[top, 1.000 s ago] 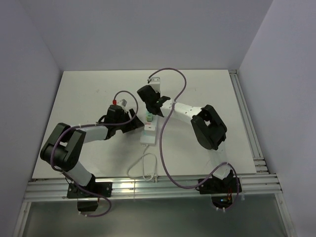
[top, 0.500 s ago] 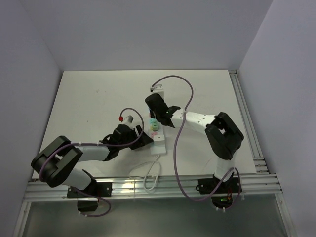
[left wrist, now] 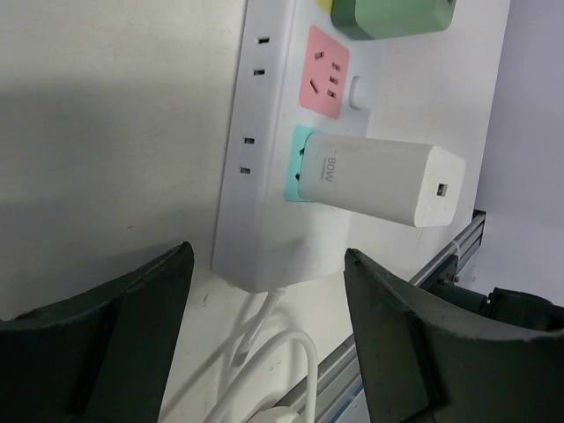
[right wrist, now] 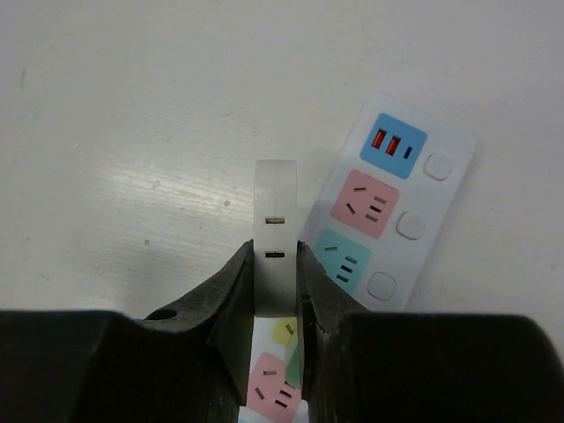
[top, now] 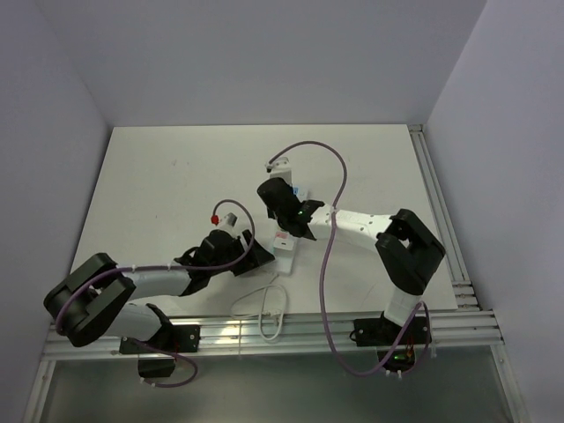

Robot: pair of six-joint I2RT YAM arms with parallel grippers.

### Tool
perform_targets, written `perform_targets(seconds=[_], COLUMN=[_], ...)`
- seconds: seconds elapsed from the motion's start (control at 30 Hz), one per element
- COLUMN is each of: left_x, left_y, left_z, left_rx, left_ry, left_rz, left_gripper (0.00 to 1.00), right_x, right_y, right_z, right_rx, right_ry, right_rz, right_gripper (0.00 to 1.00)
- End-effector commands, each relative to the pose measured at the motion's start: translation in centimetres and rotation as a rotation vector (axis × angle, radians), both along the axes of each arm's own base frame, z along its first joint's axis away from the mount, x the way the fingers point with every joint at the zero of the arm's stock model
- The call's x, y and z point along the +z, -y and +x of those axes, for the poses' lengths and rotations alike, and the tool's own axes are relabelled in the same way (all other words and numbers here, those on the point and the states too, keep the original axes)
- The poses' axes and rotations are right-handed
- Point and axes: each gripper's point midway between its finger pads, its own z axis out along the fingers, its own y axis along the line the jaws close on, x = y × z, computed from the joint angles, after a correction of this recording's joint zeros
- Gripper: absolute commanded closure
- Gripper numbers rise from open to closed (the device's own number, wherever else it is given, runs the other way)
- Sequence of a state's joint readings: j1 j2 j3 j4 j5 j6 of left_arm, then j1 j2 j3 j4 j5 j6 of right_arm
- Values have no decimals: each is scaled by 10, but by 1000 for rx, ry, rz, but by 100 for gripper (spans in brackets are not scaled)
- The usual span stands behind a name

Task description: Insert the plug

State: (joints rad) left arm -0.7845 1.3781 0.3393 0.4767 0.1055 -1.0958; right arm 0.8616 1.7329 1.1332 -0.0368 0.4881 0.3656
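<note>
Plug [right wrist: 275, 189] sits pinched upright in the closed right gripper [right wrist: 275, 264], over the power strip [left wrist: 264, 203]. Line it up with the free pink socket [left wrist: 323, 84], then press straight down. The left gripper [left wrist: 264, 269], wide open and empty, could steady the strip.

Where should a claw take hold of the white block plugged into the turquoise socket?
Probably by the long flat sides of the white charger, midway along its body, coming down from above the power strip. It sticks straight out of the turquoise socket, so those parallel faces stand free, with the neighbouring pink socket empty.
</note>
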Motion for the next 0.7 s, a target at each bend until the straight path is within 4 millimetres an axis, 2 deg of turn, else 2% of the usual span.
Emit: perform_targets(seconds=[0.0,0.03,0.1,0.17,0.23,0.27,0.33,0.37,0.4,0.43,0.47,0.5,0.6,0.67], left_x=[4,14,17,29,48,53,76,84,92,104,117,123,155,169], left_y=[-16,-18,-29,-44,-49,-61,-63,-70,-72,-74,-74,-74,-69,-62], left_z=[6,8,10,23,28,38,42,49,50,48,49,48,39,28], left_rx=[53,61,66,90,66,88,55,61,57,27,14,3,-84,-164], left_ry=[22,47,53,96,145,174,237,276,304,337,389,407,517,551], left_rz=[43,29,44,43,8,17,-20,-23,-38,-75,-108,-124,-185,-228], left_gripper=[24,24,23,23,23,23,26,26,27,29,30,31,29,29], right_x=[45,50,61,74,79,93,96,112,116,132,138,138,157,157], right_y=[11,10,10,11,10,12,11,13,8,8,7,2,-3,-9], right_z=[15,16,16,13,7,3,-7,-13,-22,-29,-34,-44,-61,-76], right_rx=[-104,-102,-82,-66,-29,-20,27,45,96,134,156,221,336,442], right_ry=[101,104,113,128,130,150,138,155,138,160,155,129,105,45], right_rz=[38,44,71,100,129,162,200,238,274,331,365,394,470,496], right_gripper=[100,100,100,100,100,100,100,100,100,100,100,100,100,100])
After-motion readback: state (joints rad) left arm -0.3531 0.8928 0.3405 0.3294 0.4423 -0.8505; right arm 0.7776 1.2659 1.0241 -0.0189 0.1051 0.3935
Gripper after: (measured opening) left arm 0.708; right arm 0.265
